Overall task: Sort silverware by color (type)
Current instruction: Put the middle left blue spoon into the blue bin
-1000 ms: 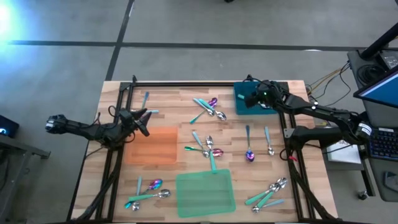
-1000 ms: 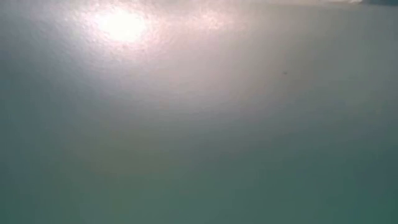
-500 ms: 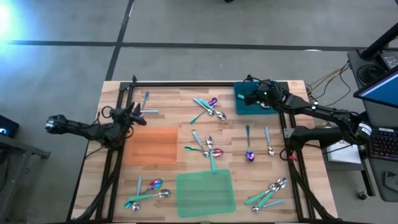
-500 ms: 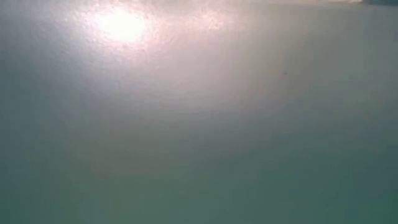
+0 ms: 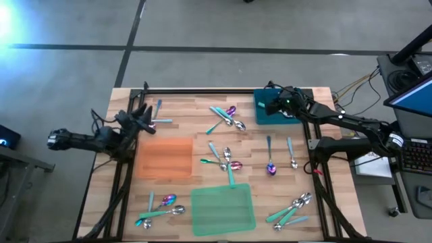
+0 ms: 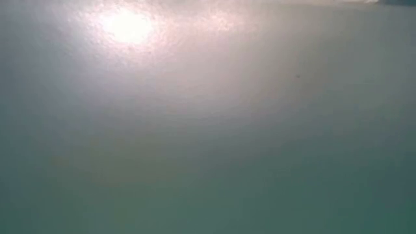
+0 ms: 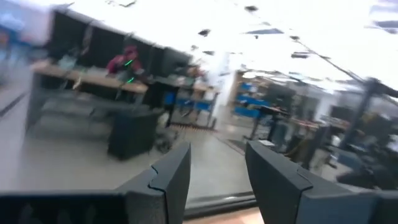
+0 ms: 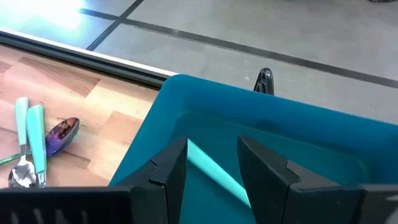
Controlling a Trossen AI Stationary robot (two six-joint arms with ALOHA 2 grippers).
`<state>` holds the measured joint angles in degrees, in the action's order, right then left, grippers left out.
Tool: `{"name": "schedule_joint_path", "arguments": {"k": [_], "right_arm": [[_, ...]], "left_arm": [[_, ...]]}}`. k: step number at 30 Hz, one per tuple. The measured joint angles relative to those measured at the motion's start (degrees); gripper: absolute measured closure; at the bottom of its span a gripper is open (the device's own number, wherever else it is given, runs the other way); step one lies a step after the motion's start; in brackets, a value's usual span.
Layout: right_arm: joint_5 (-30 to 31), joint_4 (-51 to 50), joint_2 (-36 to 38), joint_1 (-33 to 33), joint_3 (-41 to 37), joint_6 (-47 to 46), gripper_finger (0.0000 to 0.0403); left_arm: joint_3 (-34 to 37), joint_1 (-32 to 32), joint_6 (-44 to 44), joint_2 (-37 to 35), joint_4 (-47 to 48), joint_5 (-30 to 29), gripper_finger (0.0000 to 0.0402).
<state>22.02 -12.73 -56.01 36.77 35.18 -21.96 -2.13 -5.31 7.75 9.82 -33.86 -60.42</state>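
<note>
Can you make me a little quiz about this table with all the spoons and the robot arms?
1. True or false: spoons are lying on the flat orange mat.
2. Pick one. The right gripper is over: A) the teal plastic bin, B) the flat green mat, C) the flat orange mat.
3. Fill the gap: in the right wrist view, a pale teal spoon ______ lies in the bin between the open fingers.

Key: 1 false, the mat is bare. 2 A. 3 handle.
</note>
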Motion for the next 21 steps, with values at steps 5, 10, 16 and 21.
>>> {"name": "schedule_joint_path", "arguments": {"k": [5, 10, 16, 21], "right_arm": [[0.0, 0.0, 0.0, 0.0, 0.0, -0.1, 0.0276], [0.0, 0.0, 0.0, 0.0, 0.0, -0.1, 0.0277], [0.0, 0.0, 0.0, 0.0, 0.0, -0.9, 0.0277], [0.0, -0.6, 0.0, 0.0, 0.0, -1.0, 0.028]], "left_arm": [[0.0, 4.5, -2.9, 0.9, 0.1, 6.1, 0.0263], [-1.2, 7.7, -6.1, 3.2, 3.1, 6.2, 0.0263], [-9.7, 9.8, -10.0, 11.1, 16.8, 8.6, 0.0263], [-20.5, 13.7, -14.2, 18.2, 36.7, 5.3, 0.0263]]}}
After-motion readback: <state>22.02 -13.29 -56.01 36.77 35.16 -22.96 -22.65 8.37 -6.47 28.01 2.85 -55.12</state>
